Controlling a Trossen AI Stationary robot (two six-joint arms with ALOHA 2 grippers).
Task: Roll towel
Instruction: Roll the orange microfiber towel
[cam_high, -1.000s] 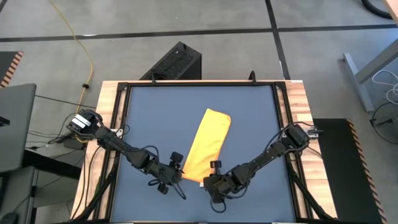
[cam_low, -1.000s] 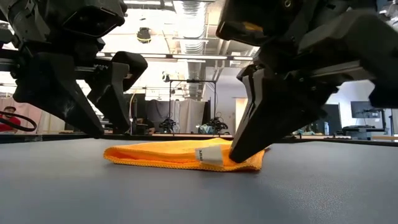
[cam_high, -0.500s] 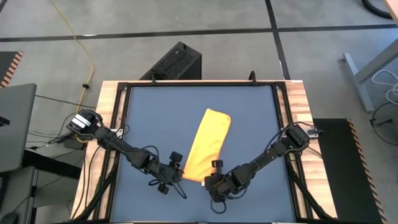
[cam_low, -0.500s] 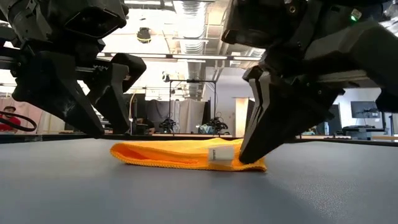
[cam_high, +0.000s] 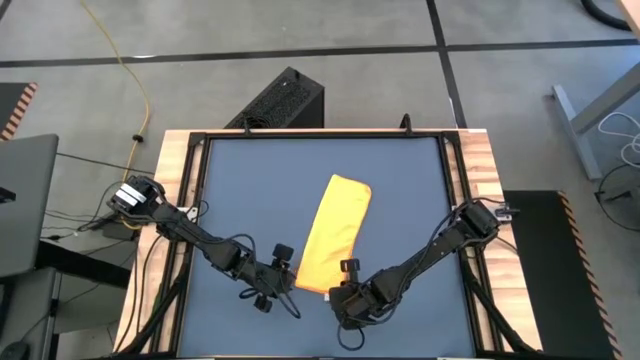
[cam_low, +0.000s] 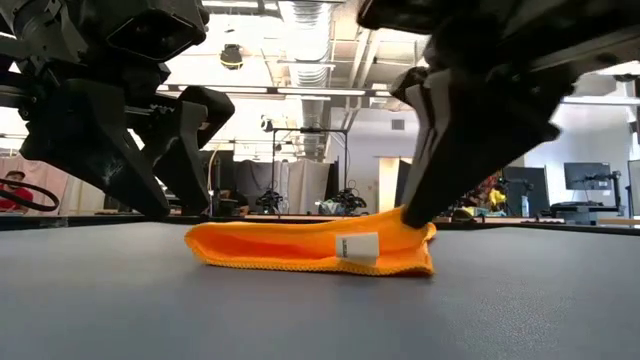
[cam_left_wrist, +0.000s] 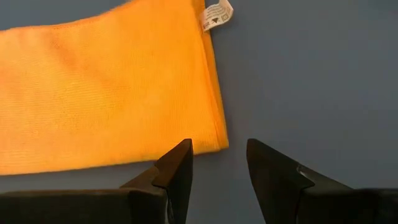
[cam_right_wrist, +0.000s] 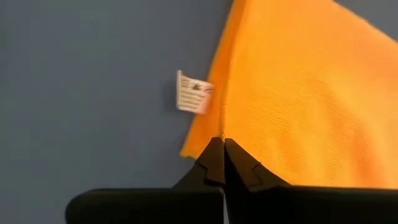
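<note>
The yellow towel (cam_high: 335, 230) lies folded into a long narrow strip on the dark blue tabletop (cam_high: 240, 190), running from the far middle toward the near edge. A small white tag (cam_low: 358, 247) sticks out at its near end. My right gripper (cam_right_wrist: 222, 152) is shut on that near end beside the tag. My left gripper (cam_left_wrist: 217, 163) stands open at table height just short of the near end's other corner (cam_left_wrist: 217, 142). That corner lies in front of the gap between its fingers, untouched. My right gripper pinches the towel's near end (cam_right_wrist: 229, 134) close to the tag's corner, between its two shut fingertips. The fingers slant down from above on the near right side. The pinched corner (cam_low: 415, 228) is raised a little off the table, and the rest of the strip lies flat.
A wooden frame with black rails (cam_high: 185, 160) borders the tabletop. Bare blue surface lies to the left, right and far side of the towel. A black box (cam_high: 285, 100) stands on the floor beyond the far edge.
My right gripper has risen while staying shut, drawing the towel's near corner up off the table. The near end with the tag has slid a little toward the right edge. The far part of the strip has stayed where it was.
</note>
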